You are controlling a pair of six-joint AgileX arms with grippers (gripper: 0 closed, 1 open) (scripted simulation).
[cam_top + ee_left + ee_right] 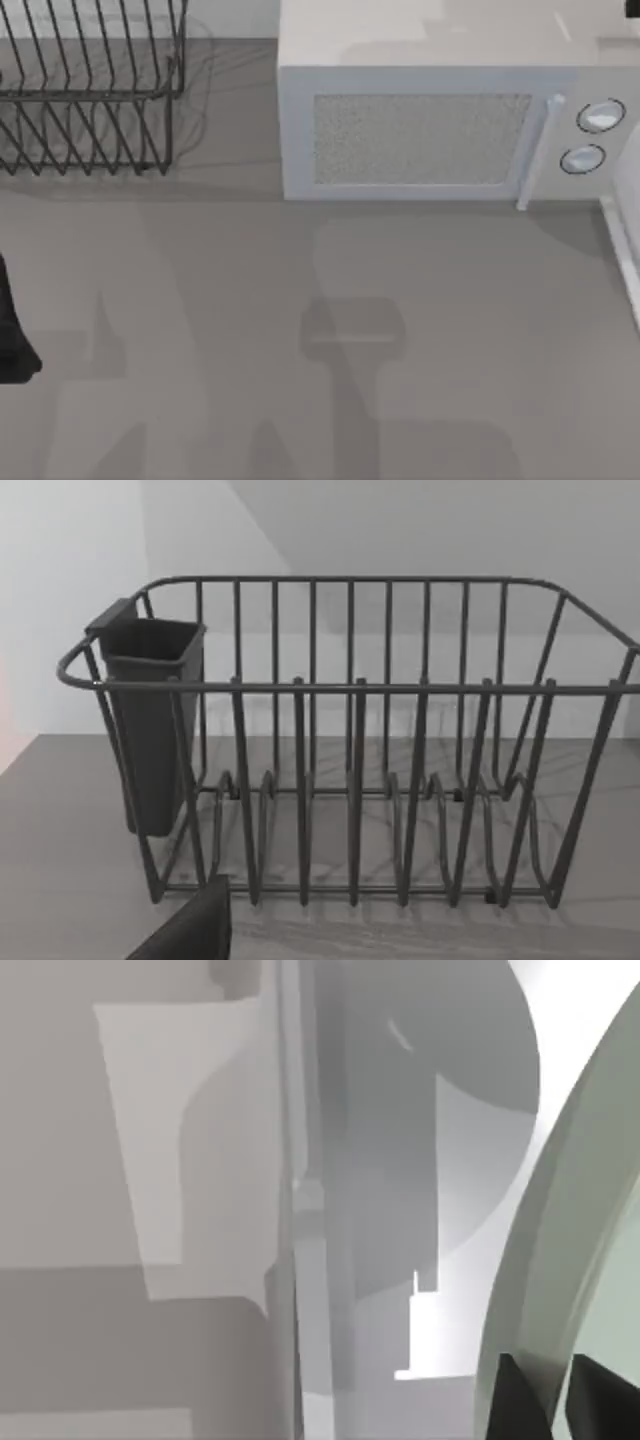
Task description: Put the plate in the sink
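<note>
Our right gripper (560, 1400) sits right at the camera in the right wrist view, its two dark fingertips (520, 1400) poking up on either side of the pale mint-green plate (580, 1230). The plate's rim runs between them, so it looks clamped on that edge, with the curved plate sweeping up and away over pale grey surfaces and a white edge we can't name for sure. Our left arm (12, 330) is a dark shape at the top view's left edge, low over the table (200, 330); we honestly can't tell whether its fingers are open or closed. A dark bit of it pokes into the left wrist view, which looks straight at the wire dish rack (350, 760) a little farther off, upright on the table, with a dark cutlery cup (150, 720) hung on one end. Farther back in the top view, the rack stands at the back left and a white microwave (420, 130) beside it, door shut, two round knobs (598, 117) at its right. No readable writing or brand anywhere.
</note>
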